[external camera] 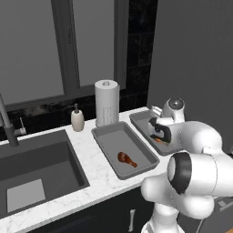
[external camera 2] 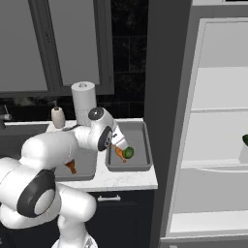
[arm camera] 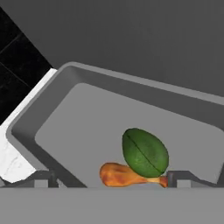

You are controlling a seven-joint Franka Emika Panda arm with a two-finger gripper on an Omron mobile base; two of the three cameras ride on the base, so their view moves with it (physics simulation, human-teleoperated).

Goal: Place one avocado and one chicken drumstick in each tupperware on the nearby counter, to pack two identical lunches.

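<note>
Two grey tupperware trays sit side by side on the white counter [external camera: 89, 157]. The left tray [external camera: 108, 136] holds one orange-brown chicken drumstick [external camera: 127, 159]. Inside the right tray [external camera 2: 145, 145] lie a green avocado [external camera 2: 129, 153] and a drumstick [external camera 2: 119, 154], touching each other. My gripper [external camera 2: 117, 145] hangs just over this right tray and is open. In the hand view, the avocado [arm camera: 145, 152] rests on the tray floor against the drumstick [arm camera: 127, 175], and my fingertips [arm camera: 43, 178] stand wide apart, holding nothing. Another green avocado [external camera 2: 245, 140] shows on a fridge shelf at the far right.
A paper towel roll [external camera: 106, 109] and a soap bottle [external camera: 77, 119] stand behind the left tray. The sink [external camera: 36, 168] with its faucet [external camera: 7, 123] lies to the left. The open fridge [external camera 2: 218, 145] stands right of the counter's end.
</note>
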